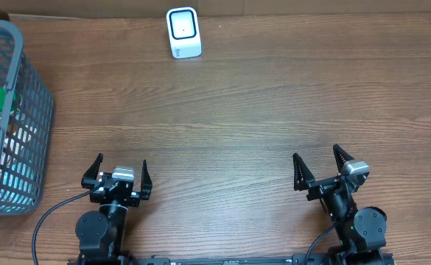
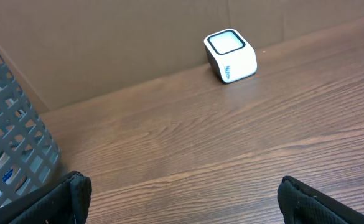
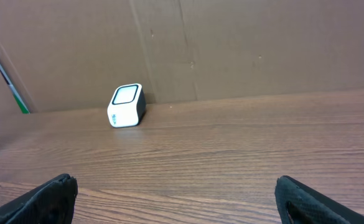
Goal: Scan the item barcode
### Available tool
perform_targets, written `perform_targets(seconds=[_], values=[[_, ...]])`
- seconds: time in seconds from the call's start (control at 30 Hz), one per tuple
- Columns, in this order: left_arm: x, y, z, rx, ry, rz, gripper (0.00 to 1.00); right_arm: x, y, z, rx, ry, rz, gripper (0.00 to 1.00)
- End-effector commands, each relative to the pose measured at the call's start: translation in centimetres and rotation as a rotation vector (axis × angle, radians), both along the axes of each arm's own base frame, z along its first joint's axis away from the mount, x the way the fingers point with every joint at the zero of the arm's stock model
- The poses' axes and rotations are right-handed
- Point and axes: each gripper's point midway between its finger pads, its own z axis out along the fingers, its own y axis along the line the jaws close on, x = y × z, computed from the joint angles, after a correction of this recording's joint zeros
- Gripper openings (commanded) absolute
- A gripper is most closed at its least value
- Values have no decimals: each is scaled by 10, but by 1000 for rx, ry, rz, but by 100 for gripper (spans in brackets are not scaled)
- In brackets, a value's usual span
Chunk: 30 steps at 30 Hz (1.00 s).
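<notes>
Wooden table (image 1: 237, 96) bears the scanner (image 1: 183, 32), window facing up; left claw (image 1: 121, 160) and right claw (image 1: 316, 152) gape empty.

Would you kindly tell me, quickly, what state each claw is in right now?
The left claw is open, holding nothing.
The right claw is open, holding nothing.

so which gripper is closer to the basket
The left gripper: the grey basket stands just to its left, far from the right gripper.
</notes>
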Motion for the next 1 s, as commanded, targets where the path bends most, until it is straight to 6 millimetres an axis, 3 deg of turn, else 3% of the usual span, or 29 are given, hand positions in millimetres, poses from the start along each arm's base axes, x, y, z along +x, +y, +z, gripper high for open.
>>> perform_targets(seconds=[0.0, 0.97], values=[[0, 3, 1, 20, -9, 13, 100, 0, -1, -2, 4, -2, -4, 100], [0, 4, 1, 45, -9, 16, 100, 0, -1, -2, 4, -2, -4, 100]])
